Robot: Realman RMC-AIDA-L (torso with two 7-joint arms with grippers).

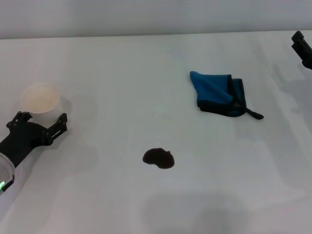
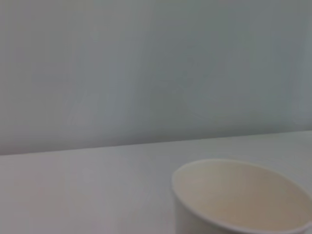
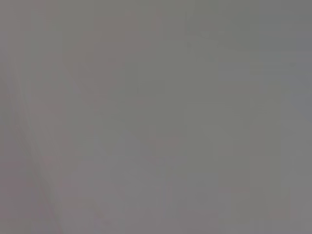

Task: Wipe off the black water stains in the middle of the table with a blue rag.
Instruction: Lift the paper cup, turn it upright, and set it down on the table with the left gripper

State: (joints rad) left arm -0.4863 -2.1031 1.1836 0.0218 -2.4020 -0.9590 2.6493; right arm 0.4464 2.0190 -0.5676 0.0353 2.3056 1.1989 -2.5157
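The black stain (image 1: 158, 158), a small glossy blot with an uneven oval outline, sits alone on the white bench (image 1: 122, 78), and it makes the handiest landmark here. Beyond the stain and off to its right lies the blue rag (image 1: 217, 93), crumpled and folded over on itself, its black edging showing and a short black loop tab trailing from its nearer right corner. Rag and stain are well apart, with bare bench between them.

Far to the left of the stain, a little farther back, stands a white paper cup (image 1: 42, 103), upright and open-mouthed. The left pincer (image 1: 40, 126) is at that cup: its two black fingers are spread to either side of the cup's lower wall. From here I cannot tell whether they touch the cup. The left wrist view shows the cup's rim (image 2: 241, 195) close up with a pale wall behind.

The right pincer (image 1: 303, 48) shows only as a dark piece at the frame's edge, far right of the stain and beyond the rag; whether it is spread or pressed together I cannot tell. Its wrist view shows only flat grey.
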